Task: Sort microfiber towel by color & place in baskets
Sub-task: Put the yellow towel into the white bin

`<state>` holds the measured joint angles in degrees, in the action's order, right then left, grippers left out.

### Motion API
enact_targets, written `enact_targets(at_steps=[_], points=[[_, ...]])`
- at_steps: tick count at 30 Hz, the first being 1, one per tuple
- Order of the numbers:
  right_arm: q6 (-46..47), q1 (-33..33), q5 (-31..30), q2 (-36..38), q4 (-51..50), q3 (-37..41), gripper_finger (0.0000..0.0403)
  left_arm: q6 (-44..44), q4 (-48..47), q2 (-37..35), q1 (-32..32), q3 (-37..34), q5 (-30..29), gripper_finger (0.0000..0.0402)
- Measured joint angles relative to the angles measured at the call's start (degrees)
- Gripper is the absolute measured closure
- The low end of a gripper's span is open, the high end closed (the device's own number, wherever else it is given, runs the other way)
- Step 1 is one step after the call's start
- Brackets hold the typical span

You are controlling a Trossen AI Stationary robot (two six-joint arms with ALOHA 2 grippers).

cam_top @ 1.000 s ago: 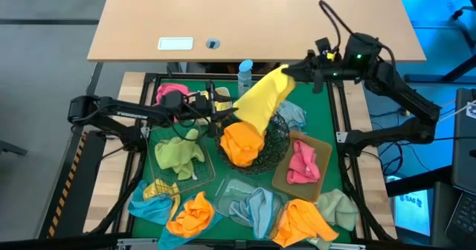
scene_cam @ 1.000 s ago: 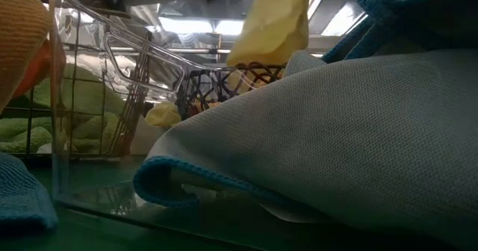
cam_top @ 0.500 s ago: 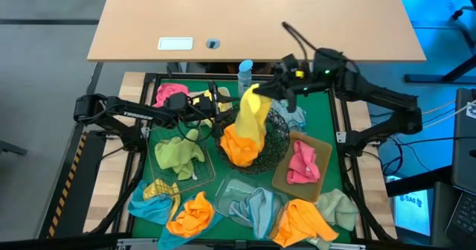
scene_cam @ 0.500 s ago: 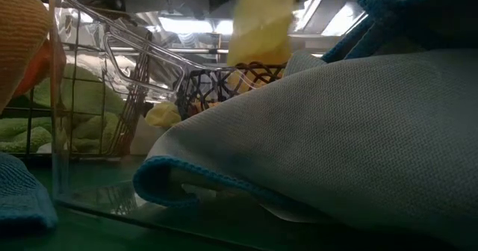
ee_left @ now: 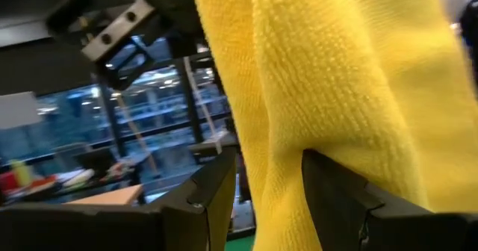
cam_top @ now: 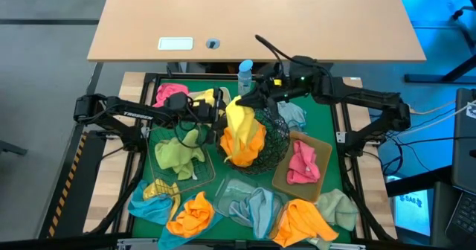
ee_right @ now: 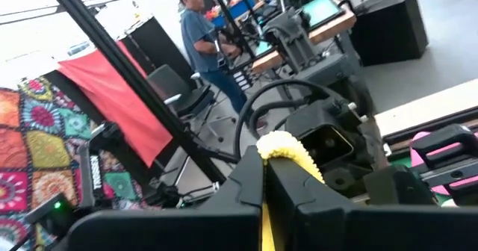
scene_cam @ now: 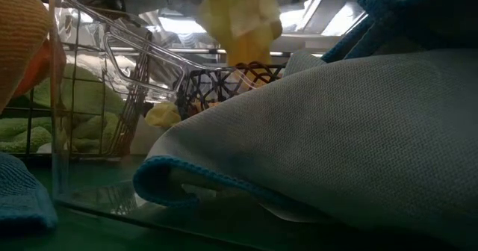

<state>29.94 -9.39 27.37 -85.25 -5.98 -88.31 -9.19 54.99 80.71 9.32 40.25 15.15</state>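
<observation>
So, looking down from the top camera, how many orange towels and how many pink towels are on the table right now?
Orange towels: 3
Pink towels: 2
Total: 5

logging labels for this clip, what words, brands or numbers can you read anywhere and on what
None can be read.
White label on the wooden tabletop: any print too small to read.
Blue-capped spray bottle: no legible label.
Monitor screens in the room behind: too blurred to read.
</observation>
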Motion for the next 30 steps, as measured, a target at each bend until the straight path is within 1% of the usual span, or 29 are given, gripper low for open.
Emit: enact_targets(at_steps=[2, 5, 10, 17, 20, 23, 27, 30], points=[[0.0, 0.0, 0.84, 0.0, -0.11, 0.0, 0.0402, 0.41, -0.02, 0.0, -0.03, 0.0, 1.09, 0.0254], [0.01, 0.0, 1.99, 0.11, -0.35, 0.0, 0.0402, 2.93, -0.07, 0.0, -0.44, 0.0, 0.36, 0.0254], [0.0, 0.04, 2.19, 0.24, -0.33, 0.0, 0.0402, 4.58, -0.07, 0.0, -1.32, 0.0, -0.15, 0.0254], [-0.01, 0.0, 2.22, 0.24, -1.11, 0.0, 0.0402, 3.99, -0.07, 0.0, -2.83, 0.0, -8.1, 0.0254], [-0.01, 0.0, 2.24, 0.3, -1.15, 0.0, 0.0402, 4.24, -0.07, 0.0, -3.17, 0.0, -9.72, 0.0254], [-0.14, 0.0, 2.24, 0.35, -1.7, 0.0, 0.0402, 4.58, -0.23, 0.0, -4.05, 0.0, -8.92, 0.0254], [-0.17, 0.0, 2.26, 0.5, -1.59, 0.0, 0.0402, 4.58, -0.49, 0.0, -5.75, 0.0, -4.2, 0.0254], [-0.19, 0.0, 2.29, 0.73, -1.59, 0.0, 0.0402, 4.56, -0.49, 0.0, -7.0, 0.0, -2.14, 0.0254]])
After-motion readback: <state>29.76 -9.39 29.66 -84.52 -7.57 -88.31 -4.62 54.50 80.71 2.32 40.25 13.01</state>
